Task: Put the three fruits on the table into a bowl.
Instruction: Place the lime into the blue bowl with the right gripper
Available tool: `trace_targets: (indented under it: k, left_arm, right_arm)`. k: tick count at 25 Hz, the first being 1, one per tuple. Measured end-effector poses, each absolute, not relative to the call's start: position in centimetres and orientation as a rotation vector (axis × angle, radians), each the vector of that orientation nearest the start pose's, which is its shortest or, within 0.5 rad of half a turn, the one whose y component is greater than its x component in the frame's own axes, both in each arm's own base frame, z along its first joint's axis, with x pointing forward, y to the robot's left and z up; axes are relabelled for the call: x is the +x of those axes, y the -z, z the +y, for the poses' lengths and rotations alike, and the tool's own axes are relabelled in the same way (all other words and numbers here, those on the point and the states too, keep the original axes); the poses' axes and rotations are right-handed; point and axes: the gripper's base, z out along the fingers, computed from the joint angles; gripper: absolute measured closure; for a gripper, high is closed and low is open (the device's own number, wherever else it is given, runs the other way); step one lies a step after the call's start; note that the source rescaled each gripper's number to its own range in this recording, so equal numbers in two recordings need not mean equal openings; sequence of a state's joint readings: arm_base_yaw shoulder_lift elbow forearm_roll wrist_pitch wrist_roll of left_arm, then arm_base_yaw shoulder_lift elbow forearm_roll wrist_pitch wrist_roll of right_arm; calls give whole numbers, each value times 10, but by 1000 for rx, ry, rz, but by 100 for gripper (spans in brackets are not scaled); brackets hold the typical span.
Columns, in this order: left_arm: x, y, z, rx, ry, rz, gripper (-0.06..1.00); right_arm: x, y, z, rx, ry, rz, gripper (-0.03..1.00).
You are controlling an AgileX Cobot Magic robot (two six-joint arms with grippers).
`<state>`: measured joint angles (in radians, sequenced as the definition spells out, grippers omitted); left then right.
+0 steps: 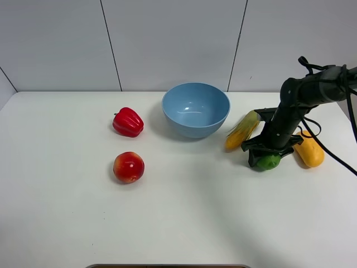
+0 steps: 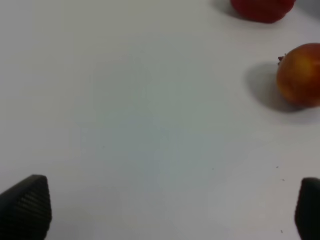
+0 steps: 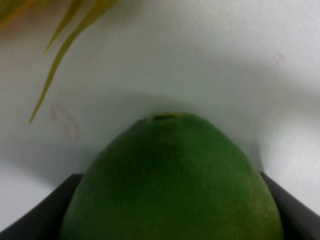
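My right gripper is down on the table, shut on the green lime. In the right wrist view the lime fills the space between the two dark fingers. The yellow-orange mango lies just right of that gripper. The red-and-yellow apple-like fruit sits alone at the left. The light-blue bowl stands at the back centre with nothing in it. My left gripper is open over bare table, with the apple-like fruit well ahead of it. It is outside the high view.
A corn cob with green husk lies between the bowl and the right gripper; its husk tips show beyond the lime. A red bell pepper sits behind the apple-like fruit. A black cable hangs off the right arm.
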<state>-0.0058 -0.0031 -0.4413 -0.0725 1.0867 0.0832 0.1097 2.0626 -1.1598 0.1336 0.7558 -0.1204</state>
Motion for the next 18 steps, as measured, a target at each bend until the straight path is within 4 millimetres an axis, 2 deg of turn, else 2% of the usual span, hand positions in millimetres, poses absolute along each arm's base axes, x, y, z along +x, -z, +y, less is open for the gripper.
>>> trace_targets:
  k: [5,11,18]
  left_arm:
    - [0,-259,-6,97,42,2122,-6]
    - [0,-259,-6,97,42,2122,-6]
    - [0,-259,-6,97,42,2122,-6]
  right_arm:
    - [350,-109,47,-208,-152,3120,83]
    - [351,-165,48,-187,-163,2996,83]
    - [379,-241,63,-191,-256,2829,83]
